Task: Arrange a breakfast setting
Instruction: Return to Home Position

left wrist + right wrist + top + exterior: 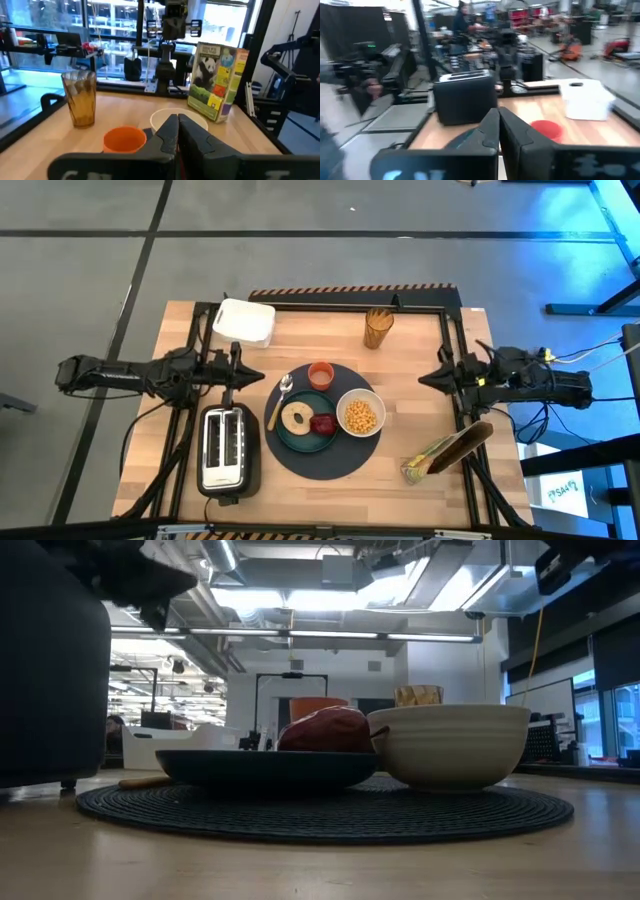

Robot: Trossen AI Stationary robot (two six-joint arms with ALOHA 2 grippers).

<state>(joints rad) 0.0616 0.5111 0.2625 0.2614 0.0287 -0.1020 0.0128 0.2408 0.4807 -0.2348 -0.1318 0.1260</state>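
High view: we list teal plate (303, 437), bagel (296, 418), dark red fruit (323, 423), white bowl (360, 416), orange cup (320, 374) and metal spoon (279, 398), all on the mat (330, 462); left gripper (256, 376) just beside its rim, the nearer; right gripper (425, 378) well apart.
Low view: fruit on plate; bowl just beside it.
Left wrist view: fingers (167, 136) pressed together, empty; cup ahead to the left.
Right wrist view: fingers (488, 128) likewise together, empty; cup ahead.

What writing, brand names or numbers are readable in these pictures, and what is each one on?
No text can be quoted with confidence.
Panda box: print above and below the panda picture, too small to read.
White tag off the table's corner in the high view: dark characters, too blurred to read.
Toaster and orange cup: no lettering visible.
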